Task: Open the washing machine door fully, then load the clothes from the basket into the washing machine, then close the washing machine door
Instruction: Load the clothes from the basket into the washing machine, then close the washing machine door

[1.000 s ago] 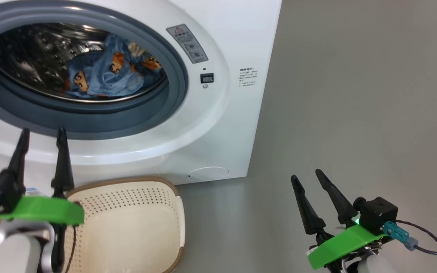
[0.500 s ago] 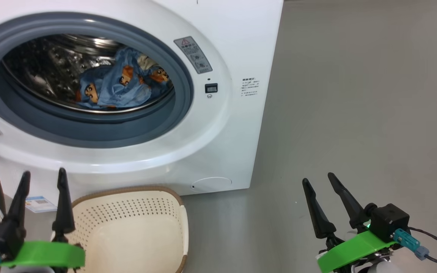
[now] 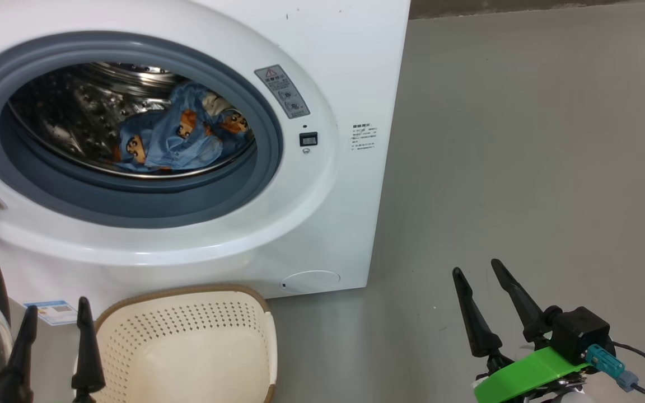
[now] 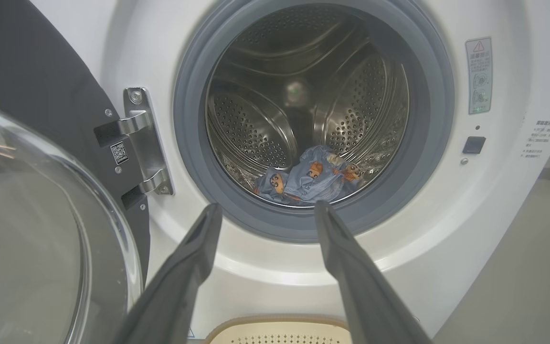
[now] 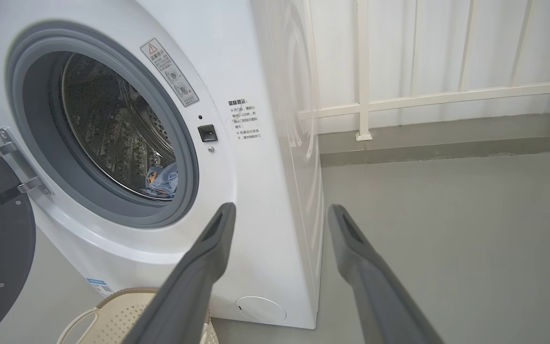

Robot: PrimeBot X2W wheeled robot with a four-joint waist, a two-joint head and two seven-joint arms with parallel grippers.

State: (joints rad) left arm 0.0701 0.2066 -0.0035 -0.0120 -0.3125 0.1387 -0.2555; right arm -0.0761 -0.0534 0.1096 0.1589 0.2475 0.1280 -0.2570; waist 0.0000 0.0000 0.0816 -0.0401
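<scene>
The white washing machine (image 3: pixel 350 67) stands with its door (image 4: pixel 31 224) swung wide open to the left, the glass bowl near my left wrist camera. Blue clothes (image 3: pixel 174 143) with orange prints lie inside the steel drum, also seen as clothes (image 4: pixel 308 177) low in the drum. The cream basket (image 3: pixel 188 347) sits on the floor before the machine with nothing in it. My left gripper (image 3: pixel 56 313) is open at the lower left beside the basket, holding nothing. My right gripper (image 3: pixel 476 271) is open over the grey floor to the right, holding nothing.
Grey floor (image 3: pixel 524 168) stretches to the right of the machine. A white railing (image 5: pixel 423 95) and a low kerb run behind it. The door hinge (image 4: pixel 143 138) sits left of the drum opening. A cable (image 3: pixel 644 364) trails from my right wrist.
The head camera has tilted and pulled back, so the machine sits lower in view. My left gripper has dropped toward the bottom edge; the right one has shifted slightly lower and right. Both stay open.
</scene>
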